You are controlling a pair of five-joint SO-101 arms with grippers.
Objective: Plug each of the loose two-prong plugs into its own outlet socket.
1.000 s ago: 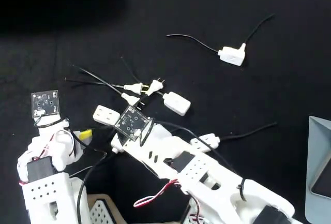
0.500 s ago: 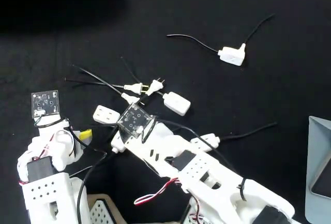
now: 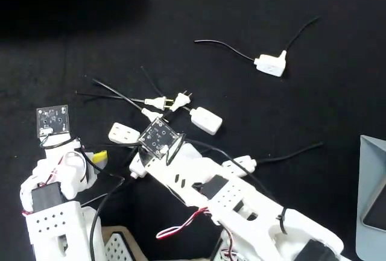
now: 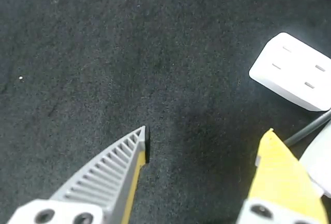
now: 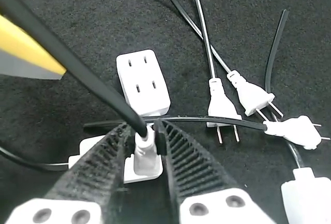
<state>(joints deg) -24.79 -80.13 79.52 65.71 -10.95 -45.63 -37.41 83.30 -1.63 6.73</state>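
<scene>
My right gripper (image 5: 144, 133) is shut on a white two-prong plug (image 5: 146, 149) with a black cord, held upright over a white outlet block (image 5: 140, 171); I cannot tell how deep the prongs sit. A free white outlet (image 5: 143, 81) lies just beyond it. Three loose plugs (image 5: 220, 102) (image 5: 253, 94) (image 5: 300, 131) lie farther off. In the high view the right gripper (image 3: 137, 166) is beside the outlet (image 3: 123, 133), with the loose plugs (image 3: 157, 101) (image 3: 180, 100) behind. My left gripper (image 4: 204, 141) hangs open over bare cloth near that outlet (image 4: 295, 79), also at the lower left (image 3: 98, 155).
More white outlets with cords lie on the black cloth: one mid-table (image 3: 206, 120), one by the right arm (image 3: 239, 165), one far back right (image 3: 271, 64). Thin black cords (image 3: 114, 92) cross the left middle. A grey tray (image 3: 373, 201) stands at the right edge.
The right arm's wrist has shifted slightly away from the table's front edge and to the right. The left arm has kept still.
</scene>
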